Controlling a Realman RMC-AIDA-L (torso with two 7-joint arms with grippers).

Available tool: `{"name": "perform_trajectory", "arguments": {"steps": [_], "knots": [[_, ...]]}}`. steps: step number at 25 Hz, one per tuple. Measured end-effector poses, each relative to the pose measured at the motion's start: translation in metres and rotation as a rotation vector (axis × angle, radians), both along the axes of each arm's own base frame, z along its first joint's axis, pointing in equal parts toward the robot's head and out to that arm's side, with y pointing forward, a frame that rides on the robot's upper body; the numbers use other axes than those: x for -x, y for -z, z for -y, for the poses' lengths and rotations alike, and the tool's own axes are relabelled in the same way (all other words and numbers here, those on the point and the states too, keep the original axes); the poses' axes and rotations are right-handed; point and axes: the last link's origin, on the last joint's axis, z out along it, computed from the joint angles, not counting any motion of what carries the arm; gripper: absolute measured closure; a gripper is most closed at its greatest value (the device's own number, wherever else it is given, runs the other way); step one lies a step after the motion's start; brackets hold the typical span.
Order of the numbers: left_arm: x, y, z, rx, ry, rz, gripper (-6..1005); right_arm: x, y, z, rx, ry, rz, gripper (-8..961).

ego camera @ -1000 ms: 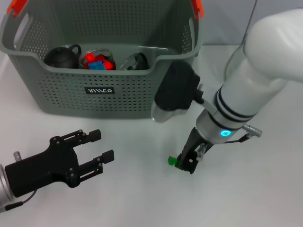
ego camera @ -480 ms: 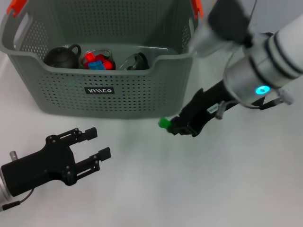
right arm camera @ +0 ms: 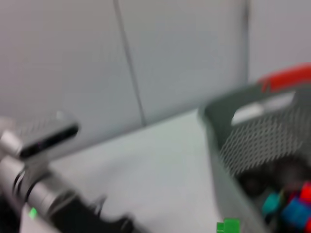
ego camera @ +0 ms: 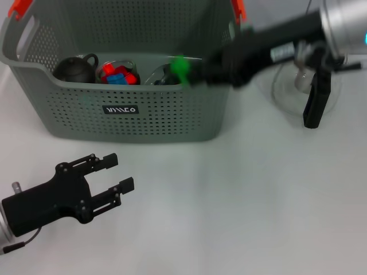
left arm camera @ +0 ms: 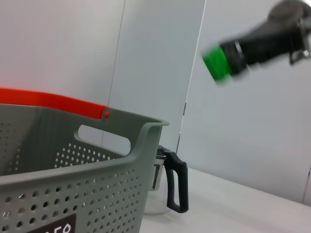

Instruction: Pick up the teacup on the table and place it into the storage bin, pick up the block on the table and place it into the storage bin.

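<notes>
The right gripper (ego camera: 192, 71) pinches the green block (ego camera: 180, 65) above the storage bin's (ego camera: 132, 114) near rim — the left gripper (ego camera: 112, 175), fingers apart, rests well below.

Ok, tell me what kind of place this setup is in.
Probably a lab or test bench rather than a home: a bare white table, plain pale wall panels behind, and a grey storage bin of assorted small items between two robot arms.

Blurred by motion: right end effector (ego camera: 195, 71) and green block (ego camera: 180, 65) above storage bin (ego camera: 126, 109); bin's far wall cropped; left arm cut off.
</notes>
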Motion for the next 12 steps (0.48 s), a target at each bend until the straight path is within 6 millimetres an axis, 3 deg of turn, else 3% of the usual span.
{"name": "perform_trajectory", "arguments": {"steps": [5, 12], "knots": [[-0.001, 0.0, -0.002, 0.0, 0.005, -0.001, 366, 0.025, -0.005, -0.025, -0.149, 0.008, -0.051, 815], [-0.001, 0.0, -0.002, 0.0, 0.007, 0.0, 366, 0.061, 0.029, -0.068, -0.286, 0.024, 0.038, 810]]}}
